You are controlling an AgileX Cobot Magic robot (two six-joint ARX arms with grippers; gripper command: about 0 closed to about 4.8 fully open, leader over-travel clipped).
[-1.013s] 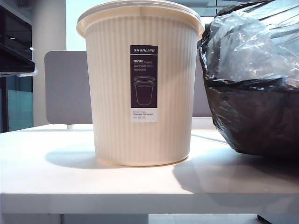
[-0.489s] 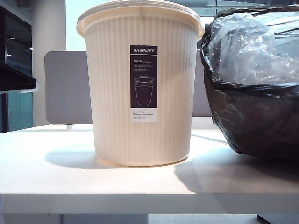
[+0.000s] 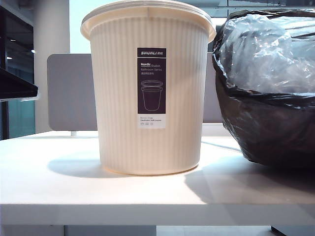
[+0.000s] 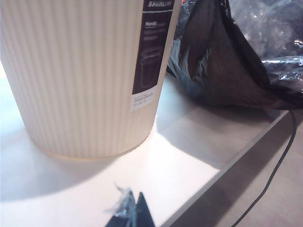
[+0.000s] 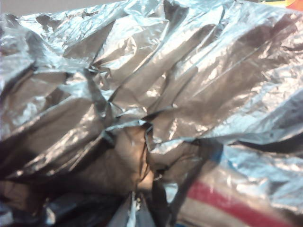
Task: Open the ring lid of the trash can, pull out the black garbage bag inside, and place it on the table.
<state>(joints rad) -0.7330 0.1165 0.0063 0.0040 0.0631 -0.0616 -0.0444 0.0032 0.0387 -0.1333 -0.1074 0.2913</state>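
- My left gripper (image 4: 135,213), jaws closed with a plastic scrap snagged at the tips, sits low over the table (image 4: 189,156) before the trash can (image 4: 80,71).
- My right gripper (image 5: 139,208), closed, presses into the black garbage bag (image 5: 142,94), resting on the table right of the can.

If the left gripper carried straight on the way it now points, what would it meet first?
Probably the trash can: the shut left gripper points over bare table toward its base, though depth is uncertain.

The trash can (image 4: 80,75) stands upright on the white surface (image 4: 180,161). The black bag (image 4: 222,61) sits just beside it, near the edge. The left end effector (image 4: 135,213) is closed on a scrap of plastic (image 4: 124,204).
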